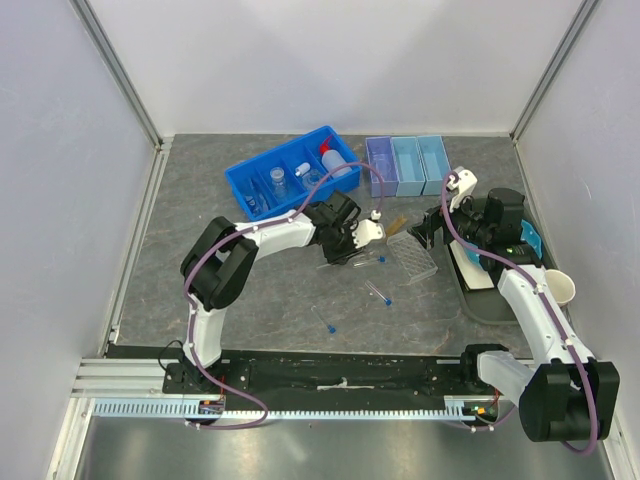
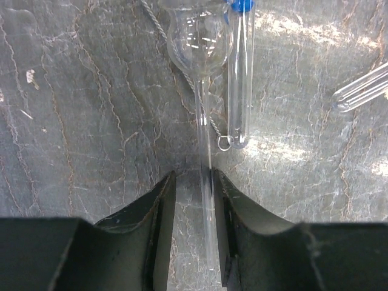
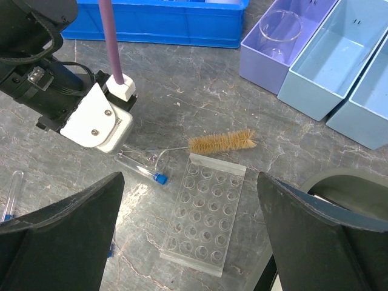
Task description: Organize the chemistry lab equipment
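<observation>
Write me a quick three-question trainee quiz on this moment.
1. True or false: the right gripper is shut.
2. What sits between the jaws of the left gripper? A) a spoon B) a thin glass stem C) a sponge
3. What colour is the bin that holds the beaker?

Key
1. False; its jaws stand wide apart over the rack.
2. B; the glass stem runs down the gap between them.
3. Purple.
</observation>
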